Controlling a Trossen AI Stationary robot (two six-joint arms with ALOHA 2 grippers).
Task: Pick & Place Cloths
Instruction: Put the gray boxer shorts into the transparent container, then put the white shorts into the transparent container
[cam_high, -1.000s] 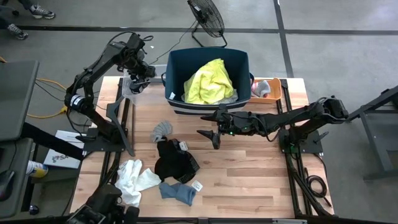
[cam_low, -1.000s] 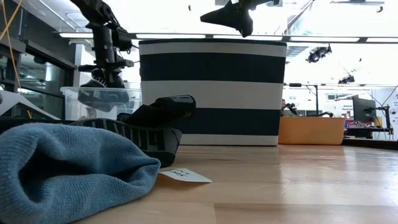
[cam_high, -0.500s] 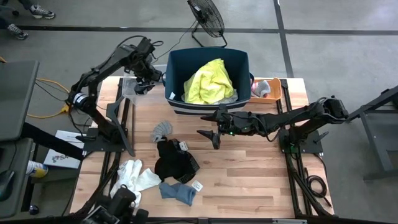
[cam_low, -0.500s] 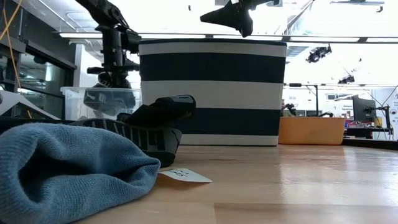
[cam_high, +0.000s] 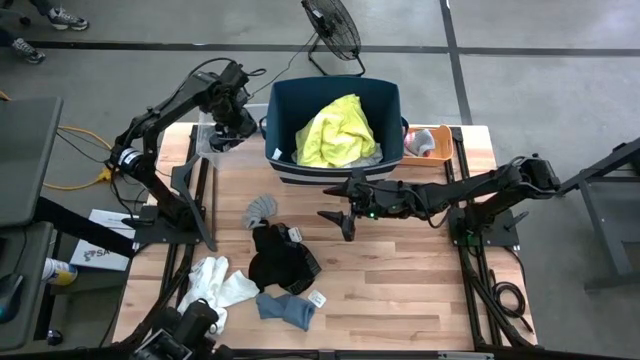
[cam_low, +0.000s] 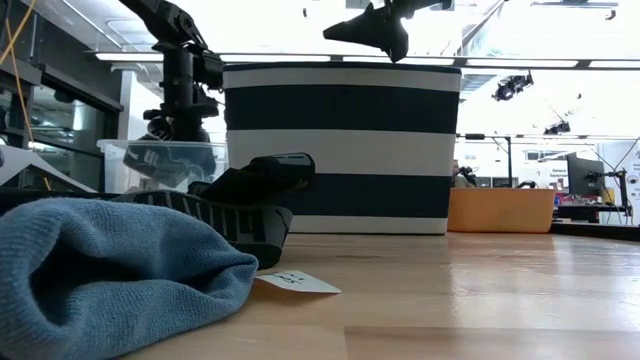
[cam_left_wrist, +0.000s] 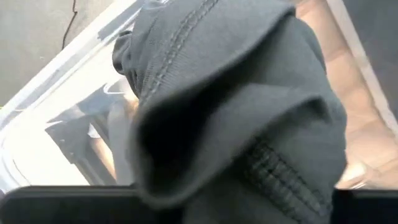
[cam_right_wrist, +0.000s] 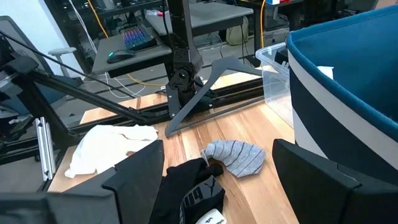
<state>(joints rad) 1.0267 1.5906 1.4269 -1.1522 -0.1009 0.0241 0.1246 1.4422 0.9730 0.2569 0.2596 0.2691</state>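
Note:
My left gripper (cam_high: 230, 122) hangs at the table's far left corner over a clear plastic bin (cam_high: 208, 140), shut on dark grey shorts (cam_left_wrist: 236, 124) that fill the left wrist view and hide its fingers. My right gripper (cam_high: 345, 222) hovers open above the table's middle, in front of the navy tub (cam_high: 335, 165). A neon yellow shirt (cam_high: 335, 130) lies in the tub. On the table lie a grey striped sock (cam_high: 262, 208), a black garment (cam_high: 280, 262), white socks (cam_high: 215, 285) and a blue sock (cam_high: 288, 308). My left gripper holds the dark grey shorts in a bunched fold with a stitched seam (cam_left_wrist: 273, 168). The cloth itself covers the fingers, so the exact part does not show. The shorts hang below the gripper (cam_low: 160, 125), above the clear bin.
An orange tray (cam_high: 430, 142) sits right of the tub at the far edge. A paper tag (cam_low: 290, 282) lies beside the blue sock (cam_low: 110, 270). Bare wood spreads over the table's right half (cam_high: 400, 280). Arm stands flank both sides.
My left gripper has sunk slightly over the clear bin and shifted a little toward the navy tub, lowering the dark grey shorts toward the bin. The right arm has kept still.

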